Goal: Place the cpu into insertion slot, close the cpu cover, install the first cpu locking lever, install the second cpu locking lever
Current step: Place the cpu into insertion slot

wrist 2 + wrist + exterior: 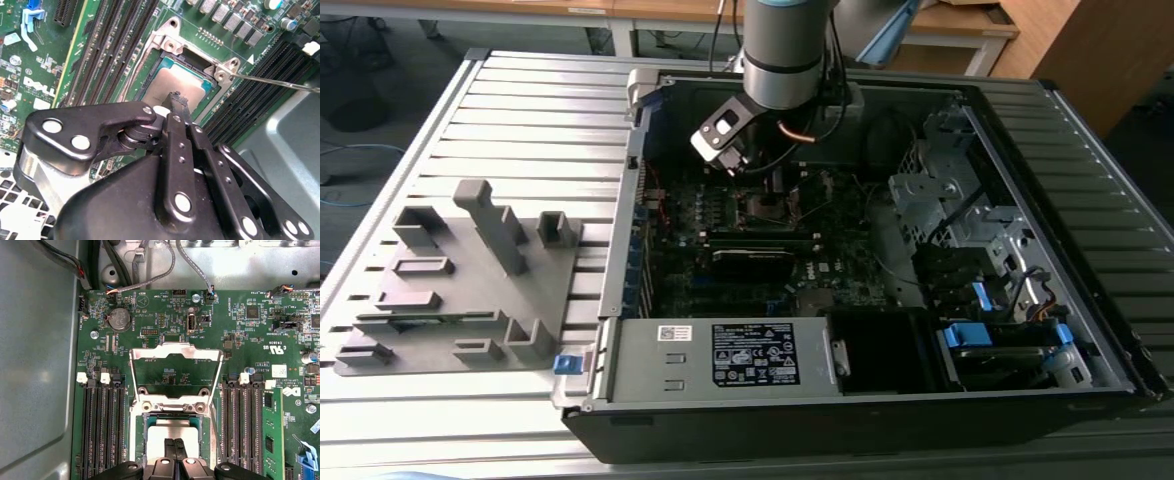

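Observation:
The cpu (pixel 172 430) lies flat in the insertion slot (pixel 144 432), its dull silver face (pixel 167 85) up. My gripper (pixel 174 444) hangs right over that face, its two black fingers pressed together and their tips (pixel 178 98) at or just above the chip. The cpu cover (pixel 175 351), a silvery frame with a square window, is swung open and lies back on the board beyond the slot. A thin locking lever (pixel 275 81) sticks out free from one corner of the slot. In the exterior view my gripper (pixel 742 165) is inside the open computer case, above the slot (pixel 767 205).
Long black memory slots (pixel 102 430) flank the socket, one holding a green card (pixel 270 430). Cables (pixel 195 270) run along the case wall. A grey fixture tray (pixel 454 280) lies at the exterior view's left, a power supply (pixel 720 355) and drive bays (pixel 987 330) at the near side.

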Tool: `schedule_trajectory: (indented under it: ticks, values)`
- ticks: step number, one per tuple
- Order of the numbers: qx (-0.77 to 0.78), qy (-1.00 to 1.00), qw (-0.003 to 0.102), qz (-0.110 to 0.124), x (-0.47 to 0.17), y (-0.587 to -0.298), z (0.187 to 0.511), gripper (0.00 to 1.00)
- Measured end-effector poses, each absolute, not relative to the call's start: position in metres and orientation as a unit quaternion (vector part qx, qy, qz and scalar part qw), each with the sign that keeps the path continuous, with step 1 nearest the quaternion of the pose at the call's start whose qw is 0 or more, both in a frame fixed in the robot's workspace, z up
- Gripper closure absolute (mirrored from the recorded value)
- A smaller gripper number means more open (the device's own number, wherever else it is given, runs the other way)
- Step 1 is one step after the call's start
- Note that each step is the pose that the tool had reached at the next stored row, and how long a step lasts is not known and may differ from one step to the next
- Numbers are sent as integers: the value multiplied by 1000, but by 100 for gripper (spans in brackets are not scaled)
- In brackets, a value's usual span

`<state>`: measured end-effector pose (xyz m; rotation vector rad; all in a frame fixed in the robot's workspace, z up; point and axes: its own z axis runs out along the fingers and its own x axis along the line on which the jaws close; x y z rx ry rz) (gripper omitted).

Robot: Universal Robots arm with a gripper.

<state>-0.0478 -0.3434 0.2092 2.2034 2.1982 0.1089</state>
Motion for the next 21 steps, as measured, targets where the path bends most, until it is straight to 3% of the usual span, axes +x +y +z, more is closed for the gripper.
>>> schedule_trajectory:
  ticks: [2, 21]
  values:
    - [708, 706, 9, 30, -48, -343, 209, 89]
    - [708, 706, 8, 29, -48, -344, 200, 89]
